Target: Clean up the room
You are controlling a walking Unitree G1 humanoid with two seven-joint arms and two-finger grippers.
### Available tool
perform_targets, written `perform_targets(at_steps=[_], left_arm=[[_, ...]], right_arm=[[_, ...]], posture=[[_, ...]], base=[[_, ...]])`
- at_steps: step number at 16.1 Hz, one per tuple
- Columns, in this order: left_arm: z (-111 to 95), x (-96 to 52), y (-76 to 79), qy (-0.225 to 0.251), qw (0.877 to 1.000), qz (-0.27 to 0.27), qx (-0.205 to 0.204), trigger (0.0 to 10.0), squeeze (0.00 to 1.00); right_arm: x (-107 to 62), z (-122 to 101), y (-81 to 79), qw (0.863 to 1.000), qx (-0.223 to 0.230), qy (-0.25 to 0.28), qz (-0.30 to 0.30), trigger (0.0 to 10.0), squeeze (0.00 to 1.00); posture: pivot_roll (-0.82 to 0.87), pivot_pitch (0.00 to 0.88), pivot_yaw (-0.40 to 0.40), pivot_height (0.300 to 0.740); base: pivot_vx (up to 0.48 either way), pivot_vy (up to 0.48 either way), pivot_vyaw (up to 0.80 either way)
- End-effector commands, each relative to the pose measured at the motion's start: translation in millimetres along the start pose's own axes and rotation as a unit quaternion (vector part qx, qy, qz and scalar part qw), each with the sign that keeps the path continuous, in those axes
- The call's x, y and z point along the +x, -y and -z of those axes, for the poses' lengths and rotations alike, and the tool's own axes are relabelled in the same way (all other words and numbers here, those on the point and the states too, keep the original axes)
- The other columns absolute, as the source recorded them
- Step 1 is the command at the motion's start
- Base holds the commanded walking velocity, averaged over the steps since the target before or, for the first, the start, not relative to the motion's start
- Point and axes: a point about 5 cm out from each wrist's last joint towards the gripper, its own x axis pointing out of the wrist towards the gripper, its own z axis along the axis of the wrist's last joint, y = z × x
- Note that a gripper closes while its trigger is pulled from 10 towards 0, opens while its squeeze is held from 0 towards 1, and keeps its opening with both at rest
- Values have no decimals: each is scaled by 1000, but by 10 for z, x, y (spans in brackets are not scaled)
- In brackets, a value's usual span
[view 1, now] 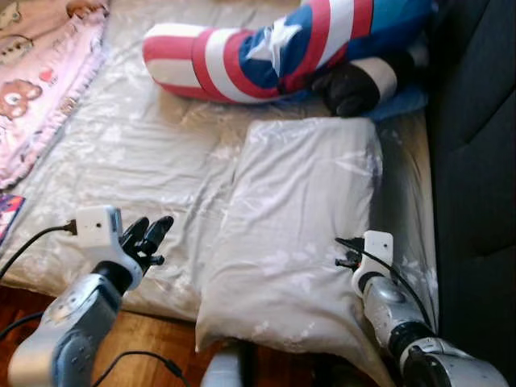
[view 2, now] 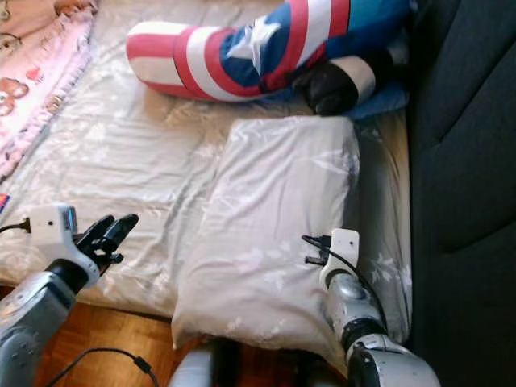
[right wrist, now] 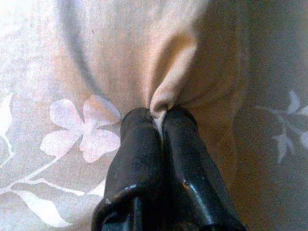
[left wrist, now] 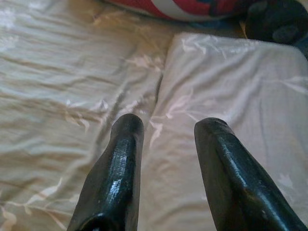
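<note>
the pale grey, leaf-printed rectangular pillow point(view 1: 298, 234) lies on the bed point(view 1: 145, 169), its far short end just beside the red, white and blue star-patterned plush bolster point(view 1: 266, 44) and its near end overhanging the bed's front edge. the right claw point(right wrist: 156, 115) sits at the pillow's near right side, fingers together and clamped on a small pinched fold of the pillow's cover; the cloth puckers up between the tips, so the grip looks to be on fabric alone, likely a hold for dragging or straightening the pillow rather than lifting its bulk. the left claw point(view 1: 149, 238) hovers above the bed sheet just left of the pillow's near left edge, fingers apart and holding nothing, aimed toward that edge as if lined up for a second grip. a pink fringed blanket with bear prints point(view 1: 40, 81) lies far left of the pillow. a dark upholstered headboard point(view 1: 476, 161) runs along the pillow's right. a thin pinch like this may slip if pulled hard.
</note>
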Motion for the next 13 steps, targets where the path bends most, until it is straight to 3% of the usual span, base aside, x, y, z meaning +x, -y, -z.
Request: perform_targets(at_steps=[1,7,8,13], left_arm=[[107,-5,-63,-13,1000,-13,0,10000,0],[153,184,-99,6,1000,-8,-2,10000,0],[163,199,-103,6,1000,-8,-2,10000,0],[171,327,-96,16,1000,1,-4,10000,0]], right_arm=[[-3,-1,94,1000,2,-4,16,0,0],[-98,-344,822,988,34,67,137,0,0],[-115,-375,885,986,33,74,147,0,0],[-349,-469,1487,957,45,113,263,0,0]], posture=[[233,173,99,740],[174,122,105,740],[162,119,109,740],[118,111,119,740]], base=[[0,0,0],[0,0,0],[0,0,0],[0,0,0]])
